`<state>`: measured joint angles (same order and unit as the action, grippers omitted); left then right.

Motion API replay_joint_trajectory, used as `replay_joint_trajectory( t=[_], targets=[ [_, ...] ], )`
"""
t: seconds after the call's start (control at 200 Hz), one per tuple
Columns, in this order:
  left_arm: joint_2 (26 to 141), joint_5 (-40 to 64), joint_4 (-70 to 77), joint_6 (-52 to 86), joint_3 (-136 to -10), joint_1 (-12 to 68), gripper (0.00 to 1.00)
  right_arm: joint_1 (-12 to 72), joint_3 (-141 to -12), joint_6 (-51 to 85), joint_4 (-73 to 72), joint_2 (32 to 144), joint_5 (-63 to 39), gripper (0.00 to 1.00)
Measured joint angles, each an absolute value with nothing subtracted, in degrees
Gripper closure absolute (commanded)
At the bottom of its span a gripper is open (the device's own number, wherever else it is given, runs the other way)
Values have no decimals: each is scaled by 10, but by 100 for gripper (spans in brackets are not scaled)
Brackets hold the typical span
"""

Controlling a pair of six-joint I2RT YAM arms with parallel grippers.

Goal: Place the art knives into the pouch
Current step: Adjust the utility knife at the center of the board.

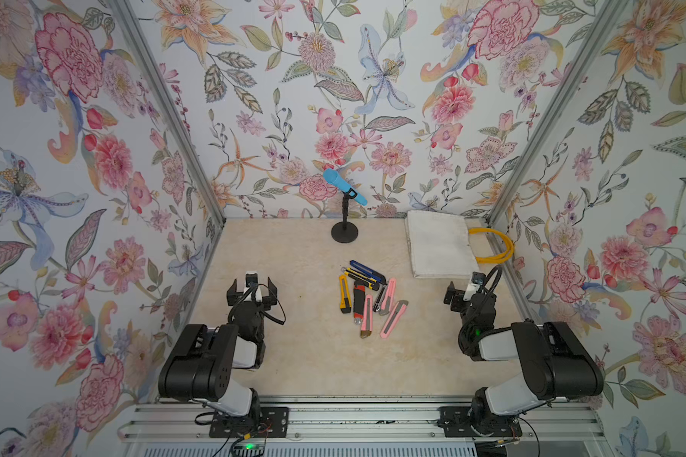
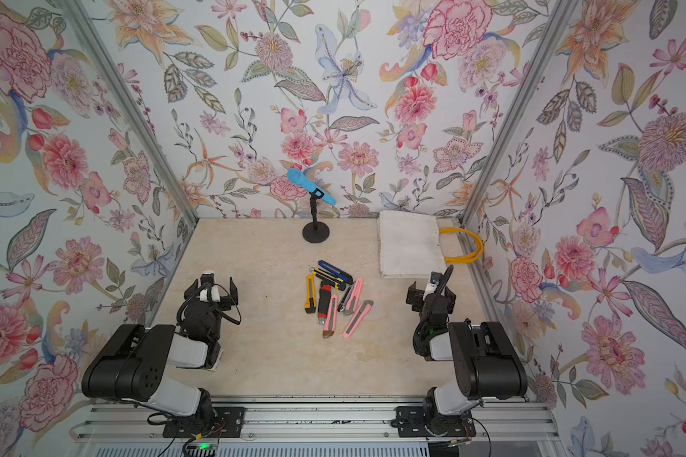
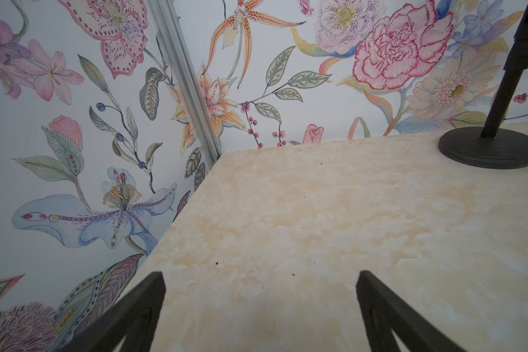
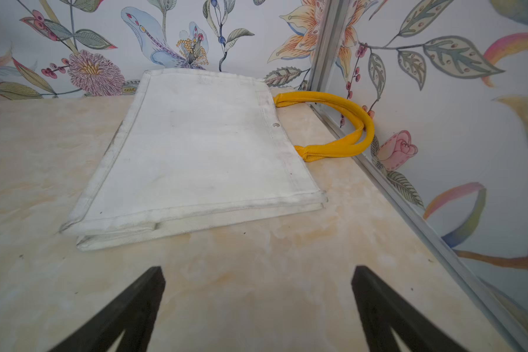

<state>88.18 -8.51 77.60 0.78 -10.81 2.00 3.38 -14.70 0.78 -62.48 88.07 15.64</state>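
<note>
Top views both show the art knives [image 1: 367, 296] in a loose heap on the table [image 1: 294, 356]. They lie level with the two claws and roughly midway between them, to the right of the left claw [image 3: 261, 274] and to the left of the right claw [image 4: 258, 268]. They look light, stiff and slim, with smooth plastic bodies that sit low on the surface. Several cross or touch, so lifting one may drag its neighbours. Whether any blade is out is too small to tell.

The easiest hold is probably an outer pink knife [image 1: 393, 318] at the heap's near edge, pinched across its narrow width at mid-body so it hangs balanced.

The pouch [image 4: 195, 146] lies flat and closed, near and straight ahead of the right claw. It looks like soft, limp canvas that will sag and fold rather than hold a shape. Its yellow handles [image 4: 342, 122] stick out on the side to that claw's right and rest against the wall, so the mouth faces away from the knives. My guess is that one claw must lift the upper layer at the hemmed edge by the snap [image 4: 275, 124] while the other slides a knife in.

Both claws stand spread wide with nothing between the fingers, over bare table. The base of a microphone stand [image 3: 485, 149] sits ahead of the left claw and to its right.
</note>
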Motion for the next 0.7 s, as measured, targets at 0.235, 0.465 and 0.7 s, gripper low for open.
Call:
replay_joint_trajectory(
  t=[0.235,0.465,0.7],
  targets=[
    [882,-78,777,8,-108,19,0,34,-147,8,-625,881,156,0],
    [882,-77,777,8,-108,19,0,34,-147,8,-625,881,156,0],
    [882,-77,777,8,-108,19,0,34,-147,8,-625,881,156,0]
  ],
)
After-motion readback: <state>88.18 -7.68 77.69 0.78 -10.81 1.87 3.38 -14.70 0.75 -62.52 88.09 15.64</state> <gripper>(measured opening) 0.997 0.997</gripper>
